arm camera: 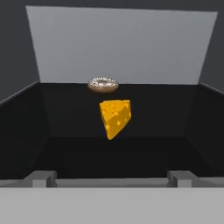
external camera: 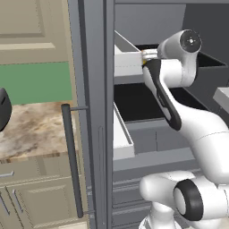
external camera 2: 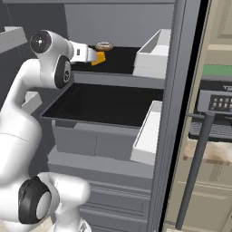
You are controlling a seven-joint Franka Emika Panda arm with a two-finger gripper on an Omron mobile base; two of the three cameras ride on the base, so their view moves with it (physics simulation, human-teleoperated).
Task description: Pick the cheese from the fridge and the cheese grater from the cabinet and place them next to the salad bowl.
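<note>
- Two grey fingertips (arm camera: 43,178) sit at the bottom of the hand view, spread wide w/ nothing between them; gripper (arm camera: 112,179) open, empty.
- Cheese (arm camera: 115,117) straight ahead on the black fridge shelf (arm camera: 65,153), centred between the tips but not yet reached. Pointed end faces down toward the cam; wedge looks tipped up rather than lying flat.
- Donut-like disc (arm camera: 103,84) lies behind the cheese, near the back wall, apart from it.
- Right base view: hand reaches in over the upper shelf, cheese (external camera 2: 99,57) just past its front end, disc (external camera 2: 104,46) beyond. White door bin (external camera 2: 152,56) off to the side.
- Fridge (external camera: 96,112) door open, bar handle (external camera: 71,156) showing in left base view.
- Step in hand, my read: approach for the cheese pick.
- To do it well: go straight in, keep wedge centred, jaws wide until tips pass its flat sides.
- Close on the broad faces, not the tapered edge; wedge prob. squirts out otherwise.
- Stop short of the disc so it isn't shoved.
</note>
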